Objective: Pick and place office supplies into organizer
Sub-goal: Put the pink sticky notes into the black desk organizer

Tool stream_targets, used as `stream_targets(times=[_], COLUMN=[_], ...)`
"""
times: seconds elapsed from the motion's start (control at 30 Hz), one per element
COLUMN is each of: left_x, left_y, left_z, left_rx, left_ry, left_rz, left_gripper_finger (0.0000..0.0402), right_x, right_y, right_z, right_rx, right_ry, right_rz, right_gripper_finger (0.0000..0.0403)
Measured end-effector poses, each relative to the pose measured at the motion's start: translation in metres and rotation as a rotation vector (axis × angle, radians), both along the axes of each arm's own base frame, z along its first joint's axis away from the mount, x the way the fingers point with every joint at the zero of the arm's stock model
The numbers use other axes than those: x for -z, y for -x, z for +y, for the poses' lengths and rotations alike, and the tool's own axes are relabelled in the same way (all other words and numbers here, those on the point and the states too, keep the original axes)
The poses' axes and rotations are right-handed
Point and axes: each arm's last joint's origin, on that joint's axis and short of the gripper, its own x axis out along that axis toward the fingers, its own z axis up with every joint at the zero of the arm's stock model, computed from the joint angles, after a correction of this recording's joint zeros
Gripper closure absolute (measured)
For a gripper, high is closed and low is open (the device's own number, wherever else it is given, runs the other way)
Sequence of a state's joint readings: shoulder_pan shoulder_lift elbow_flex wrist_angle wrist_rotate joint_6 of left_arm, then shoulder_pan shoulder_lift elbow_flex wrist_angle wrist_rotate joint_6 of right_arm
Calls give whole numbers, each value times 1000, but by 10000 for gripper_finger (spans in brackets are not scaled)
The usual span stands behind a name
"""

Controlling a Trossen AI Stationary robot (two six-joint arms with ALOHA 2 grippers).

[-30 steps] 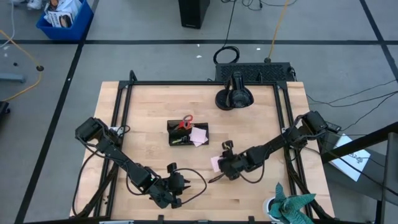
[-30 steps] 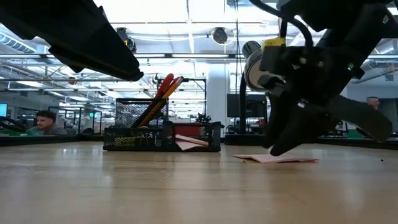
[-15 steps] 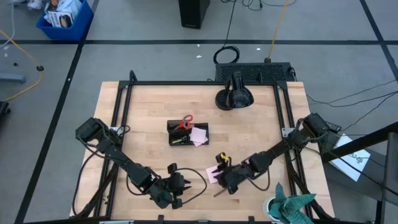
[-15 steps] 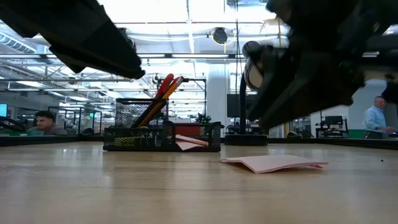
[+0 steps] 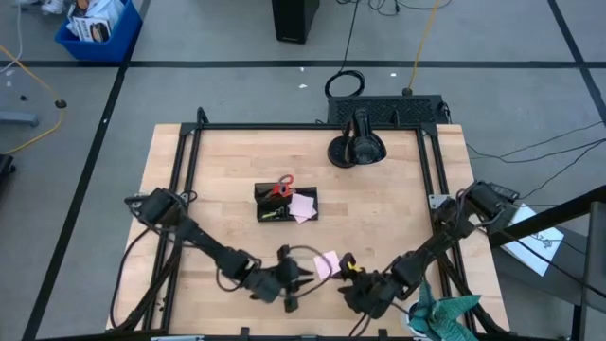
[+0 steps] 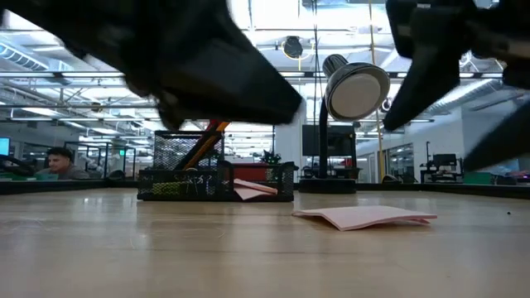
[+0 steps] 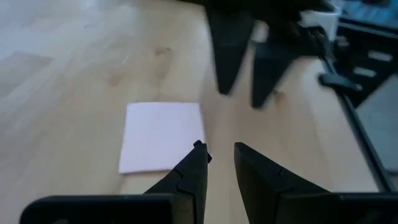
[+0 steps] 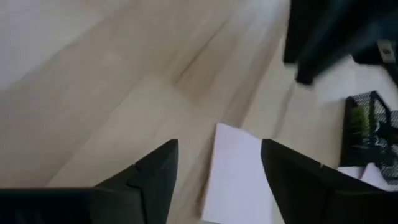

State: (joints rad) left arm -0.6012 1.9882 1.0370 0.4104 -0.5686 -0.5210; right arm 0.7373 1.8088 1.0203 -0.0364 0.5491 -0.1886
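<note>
A loose pink sticky note (image 5: pixel 327 262) lies flat on the wooden table (image 5: pixel 227 170), near its front edge, with nothing holding it. In the low view one corner of the note (image 6: pixel 364 217) curls up off the wood. The left gripper (image 5: pixel 301 277) sits just beside it on one side, its fingers a small gap apart and empty; the left wrist view shows the note (image 7: pixel 161 135) ahead of those fingertips. The right gripper (image 5: pixel 347 275) is just beside the note on the other side, jaws spread wide and empty, the paper (image 8: pixel 233 174) showing between them in its own wrist view. Whether either gripper touches the note cannot be told from above.

Farther back, mid-table, the black mesh organizer (image 5: pixel 286 203) holds red-handled scissors (image 5: pixel 281 186), orange pencils (image 6: pixel 209 137) and more pink notes (image 5: pixel 303 205); its smaller contents are too small to make out. In the low view both arms are dark blurs cut off by the upper edge.
</note>
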Motion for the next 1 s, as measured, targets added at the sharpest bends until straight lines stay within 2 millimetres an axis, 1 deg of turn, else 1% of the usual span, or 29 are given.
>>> stream_targets(times=[0.1,0.2,0.33,0.43,0.57,0.7,0.83,0.93,1.0], left_x=[3,2,2,4,6,20,38,42,44], left_y=[-9,-15,-19,-20,-20,-23,-29,-36,-38], left_z=[13,22,29,32,36,39,52,60,62], left_rx=[0,16,54,50,42,47,-3,-20,-1], left_ry=[38,61,66,60,47,50,65,105,126], left_rz=[19,29,42,61,86,125,163,136,126], left_gripper_finger=[316,316,316,316,316,316,316,316,316], right_x=[15,30,40,44,45,45,46,46,46], right_y=[-1,-4,-7,-7,-8,-10,-9,-9,-9], right_z=[1,0,-3,-4,-5,-8,-9,-9,-9], right_rx=[16,50,122,145,166,174,177,176,177], right_ry=[14,55,115,136,150,151,152,152,154], right_rz=[30,34,0,-7,-13,-8,-5,-3,-1], right_gripper_finger=[171,172,180,185,189,194,197,200,202])
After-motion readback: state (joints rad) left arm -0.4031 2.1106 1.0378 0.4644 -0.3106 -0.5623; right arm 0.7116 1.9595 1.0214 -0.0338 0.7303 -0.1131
